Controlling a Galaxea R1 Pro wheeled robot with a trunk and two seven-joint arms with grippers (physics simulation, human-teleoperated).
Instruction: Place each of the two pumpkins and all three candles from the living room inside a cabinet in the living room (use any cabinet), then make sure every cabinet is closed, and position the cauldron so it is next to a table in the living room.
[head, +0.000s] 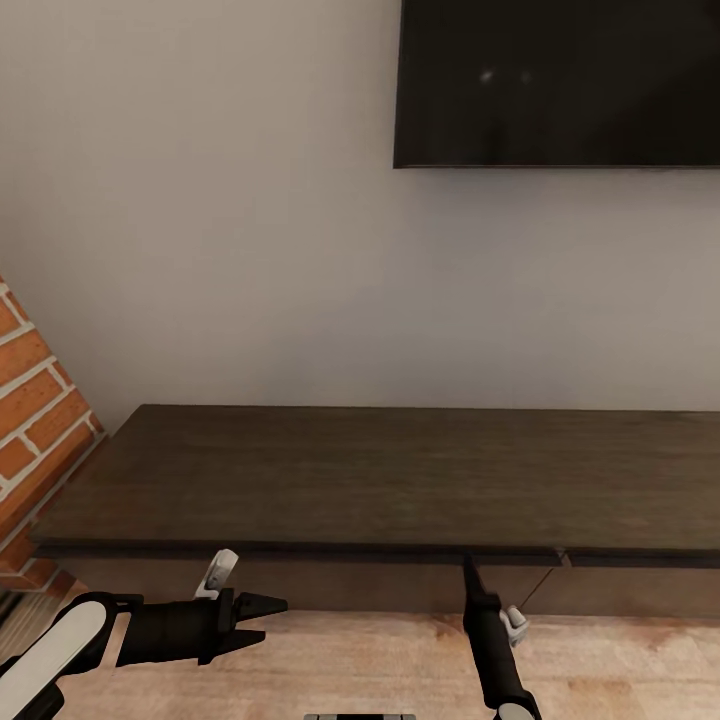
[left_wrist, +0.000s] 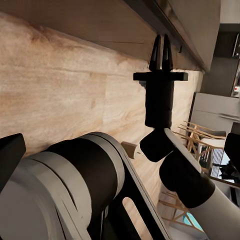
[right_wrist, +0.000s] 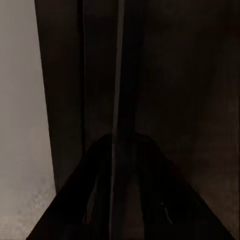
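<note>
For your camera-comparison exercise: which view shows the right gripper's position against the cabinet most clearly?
The left wrist view: the right gripper shows side-on, fingertips close together at the cabinet edge. The head view shows it end-on under the top's front edge. The right wrist view gives a dark close-up, fingers barely distinguishable.

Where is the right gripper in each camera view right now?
Head view: right gripper low, right of centre, fingertips at the long dark-brown wooden cabinet's front edge.
Left wrist view: upper middle, under that edge.
Right wrist view: dark fingers against the cabinet front.
Shared landmark: the cabinet.
</note>
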